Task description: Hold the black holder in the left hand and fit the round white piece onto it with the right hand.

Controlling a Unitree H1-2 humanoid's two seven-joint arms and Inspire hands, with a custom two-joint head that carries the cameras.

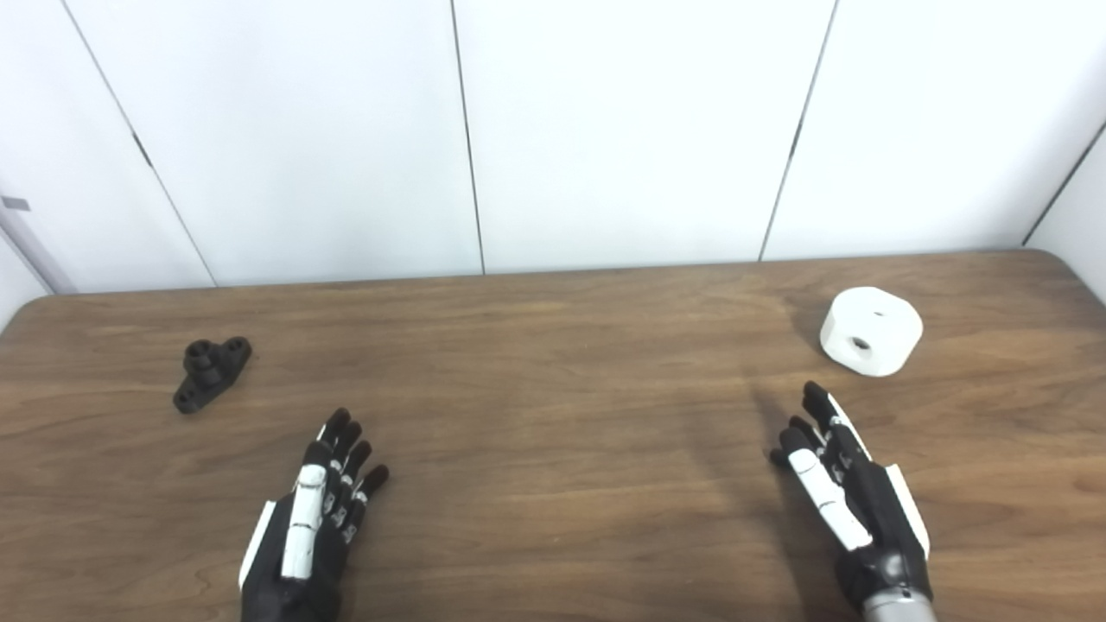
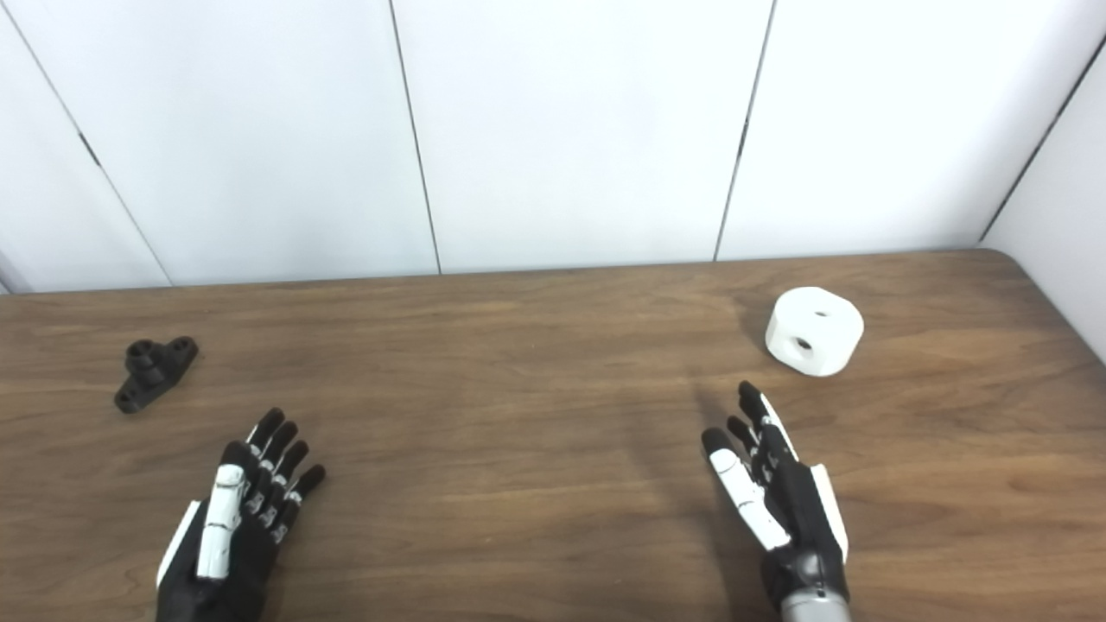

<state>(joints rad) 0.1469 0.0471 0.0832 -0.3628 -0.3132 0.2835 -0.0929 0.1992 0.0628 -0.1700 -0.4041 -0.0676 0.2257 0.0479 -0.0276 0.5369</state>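
The black holder (image 1: 211,371) lies on the wooden table (image 1: 553,415) at the far left, a short post between two holed lugs. The round white piece (image 1: 871,331) sits at the far right, with a hole on top and one in its side. My left hand (image 1: 315,518) is open and empty, fingers stretched out, nearer to me than the holder and to its right. My right hand (image 1: 842,484) is open and empty, fingers stretched out, a little nearer to me than the white piece and to its left.
White wall panels (image 1: 605,130) stand right behind the table's far edge. The table's right corner (image 1: 1063,259) lies close to the white piece. Bare wood lies between the two hands.
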